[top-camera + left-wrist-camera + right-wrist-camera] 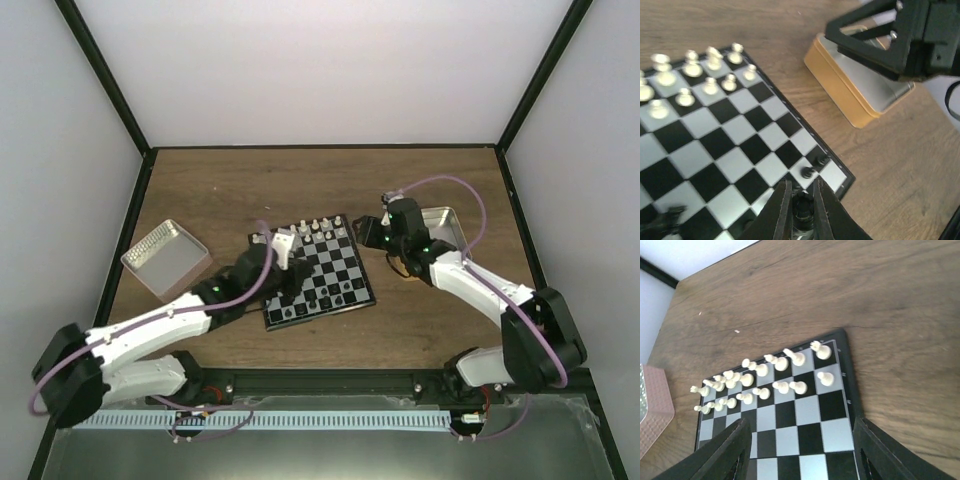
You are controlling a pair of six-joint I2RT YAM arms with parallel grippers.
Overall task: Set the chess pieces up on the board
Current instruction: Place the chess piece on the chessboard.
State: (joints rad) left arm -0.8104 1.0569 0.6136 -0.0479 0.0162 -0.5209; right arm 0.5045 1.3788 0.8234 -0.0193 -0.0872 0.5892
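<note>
Left claw (801,196) is pinching a black chess piece (803,212); we are judging it light, slippery, best gripped mid-body; right claw (802,440) is gaping apart.

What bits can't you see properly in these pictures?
Left wrist view: the held black piece in the left gripper is squeezed between dark fingers, so its kind is unclear.
Left wrist view: the bottom-left black piece is blurred.
Top view: the left arm covers the left edge of the board.
Top view: the right arm hides part of the right tin.
</note>
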